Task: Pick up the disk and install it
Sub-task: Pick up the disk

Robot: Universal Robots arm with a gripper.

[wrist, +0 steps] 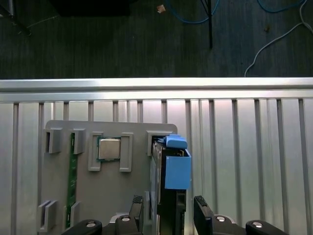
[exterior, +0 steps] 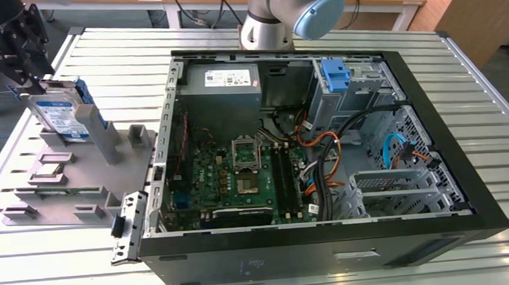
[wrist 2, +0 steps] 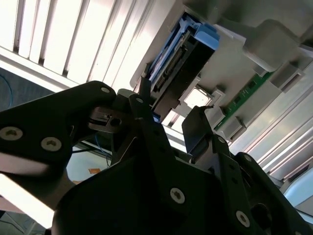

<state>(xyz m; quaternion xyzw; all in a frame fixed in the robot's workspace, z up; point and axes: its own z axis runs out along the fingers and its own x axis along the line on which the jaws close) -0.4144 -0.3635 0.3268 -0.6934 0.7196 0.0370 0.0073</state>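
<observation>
A slatted aluminium desk [exterior: 113,45] carries everything. Beyond its edge, the first wrist view shows dark carpeted floor [wrist: 122,44] with loose blue cables [wrist: 195,14]. In the exterior view, wooden furniture [exterior: 472,10] stands at one o'clock and the arm [exterior: 287,12] rises at twelve.

The disk [exterior: 63,118] stands upright on its edge in a slot of a grey fixture plate [exterior: 68,189], at nine to ten o'clock in the exterior view. The end effector [exterior: 24,69] hovers just above it, toward ten o'clock. In the first wrist view the end effector [wrist: 168,203] is spread wider than the disk [wrist: 176,171]. One black finger sits on each side with a gap showing, so it is gripping nothing. The second wrist view shows the end effector [wrist 2: 171,110] lined up with the disk [wrist 2: 171,68].

An open black computer case [exterior: 328,255] lies on its side at the centre. Inside it are:
- a green motherboard [exterior: 238,175]
- a grey power supply [exterior: 221,79] at twelve o'clock
- a light-blue bracket [exterior: 335,74] at one o'clock
- orange and black wiring [exterior: 324,152]

The fixture plate [wrist: 98,196] also holds a processor chip [wrist: 108,149] and a green memory module [wrist: 72,171] standing on edge.
</observation>
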